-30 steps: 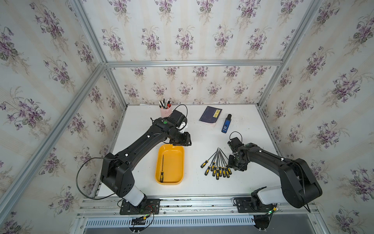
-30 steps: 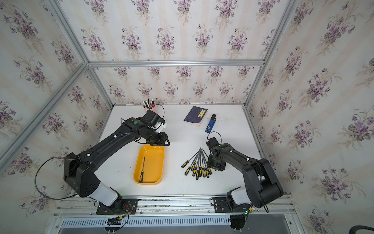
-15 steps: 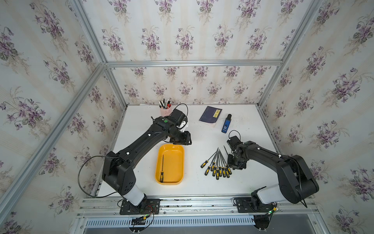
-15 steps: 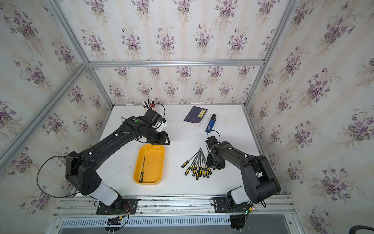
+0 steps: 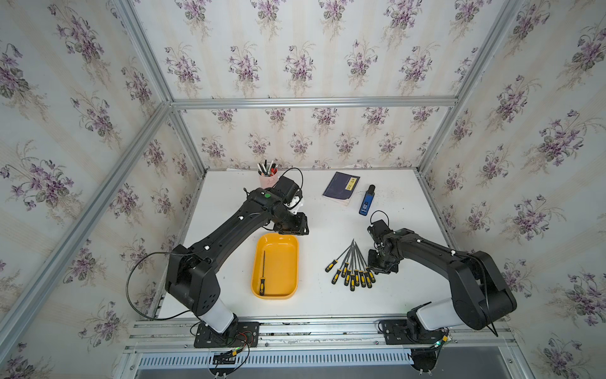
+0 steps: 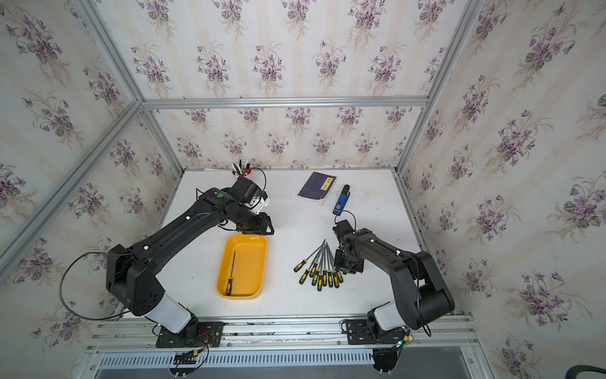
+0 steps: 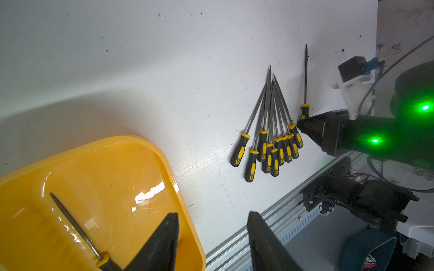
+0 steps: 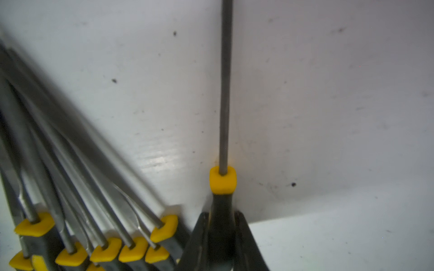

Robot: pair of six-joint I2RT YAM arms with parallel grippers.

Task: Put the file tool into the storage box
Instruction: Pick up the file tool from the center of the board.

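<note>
A slender grey steel needle file with a black-and-yellow handle [image 8: 225, 93] is grasped by the right arm's fingers [image 8: 199, 237]. They are clenched on the black part of the handle just behind the yellow collar, and the shaft runs straight out from between them. The file is not yet lifted off the white desk [image 5: 328, 210].

The shallow orange-yellow plastic storage box [image 5: 283, 259] lies to the robot's left of this grasp, well apart from it. The fan of loose black-and-yellow files [image 5: 352, 270] is spread between the two (its nearest handle lies just beside the clenched fingers). The held file's long axis points away from the robot's base, roughly in line with the box's long sides. Little turning is therefore judged to be needed: a lift clear of the fan, then a sideways carry to the left.

One file [image 5: 263, 267] already lies lengthwise in the box, near its left wall. The left arm's fingers [image 7: 164, 237] are released and empty, by the far end of the box. That arm is nearer the box, but the file is held by the right arm.
</note>
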